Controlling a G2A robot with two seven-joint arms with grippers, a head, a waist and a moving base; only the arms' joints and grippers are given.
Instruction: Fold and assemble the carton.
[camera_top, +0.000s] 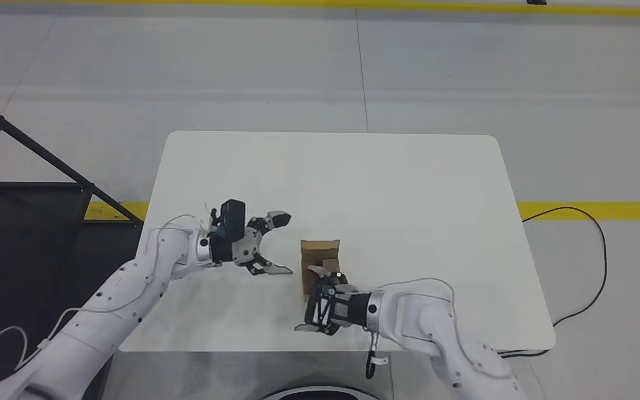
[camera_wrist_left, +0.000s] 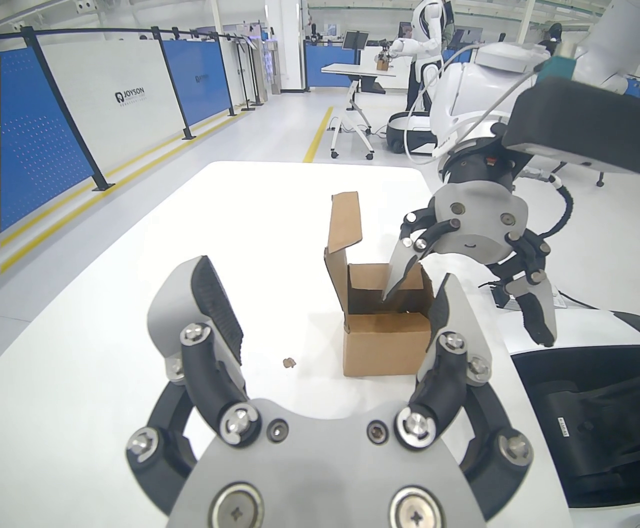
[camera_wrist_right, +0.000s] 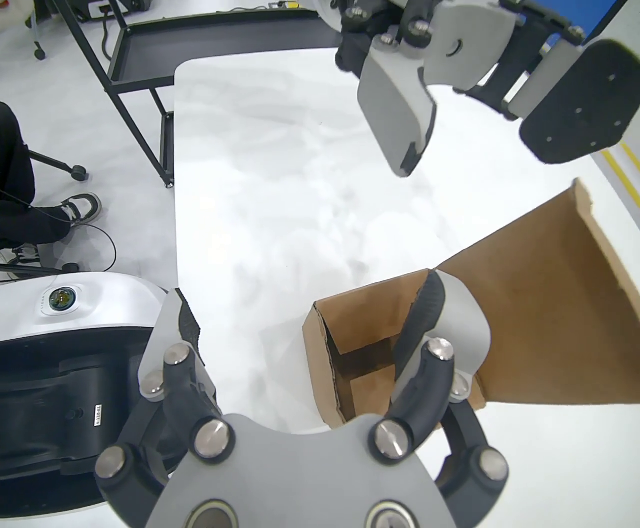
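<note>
R end effector (camera_wrist_right: 302, 292) spread, one finger above open carton (camera_top: 320, 252), prob. to seat flap; L end effector (camera_top: 279, 242) released beside carton, ready to brace.

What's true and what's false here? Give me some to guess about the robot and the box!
1. The carton is shut. False: its flap stands up and the top is open.
2. The right gripper has one finger above the carton. True.
3. The left gripper is holding the carton. False: it is open, beside the carton and apart from it.
4. A small brown scrap lies on the table. True.
</note>
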